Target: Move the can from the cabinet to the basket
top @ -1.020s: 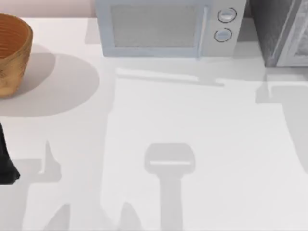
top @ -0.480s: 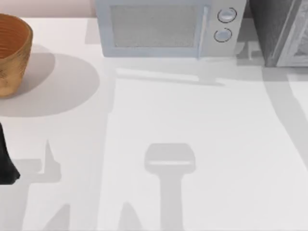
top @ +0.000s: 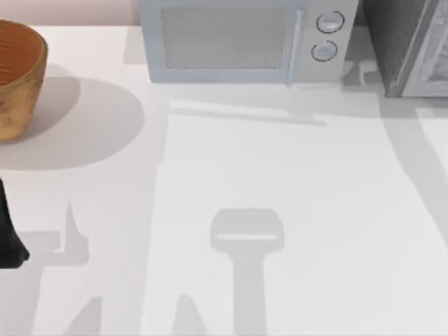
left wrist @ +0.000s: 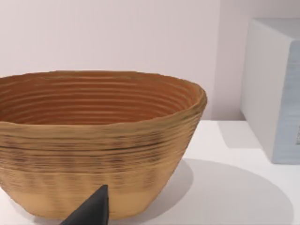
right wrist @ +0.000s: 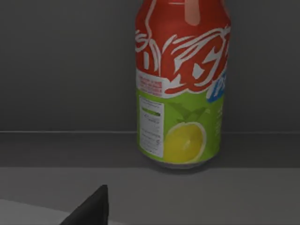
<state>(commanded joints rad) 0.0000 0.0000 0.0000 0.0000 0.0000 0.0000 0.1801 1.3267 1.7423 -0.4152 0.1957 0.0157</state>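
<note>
Shadows near the cabinet are shifting: the broad dark patch at the table's 3 o'clock edge a second ago is now lying as a narrower diagonal band running out from the cabinet's foot, with a small shadow mark sitting between microwave and cabinet. Basket and microwave are staying put.

Can is standing upright on a dark shelf inside the cabinet, seen close in the right wrist view, lemon mark facing the camera. One dark fingertip of the right gripper is showing short of the can, not touching; can't tell whether it's released or clenched.

Basket is sitting at the table's 10 o'clock corner. Left arm is parking at the 9 o'clock edge, one fingertip pointing at the basket wall; grip state can't tell.
</note>
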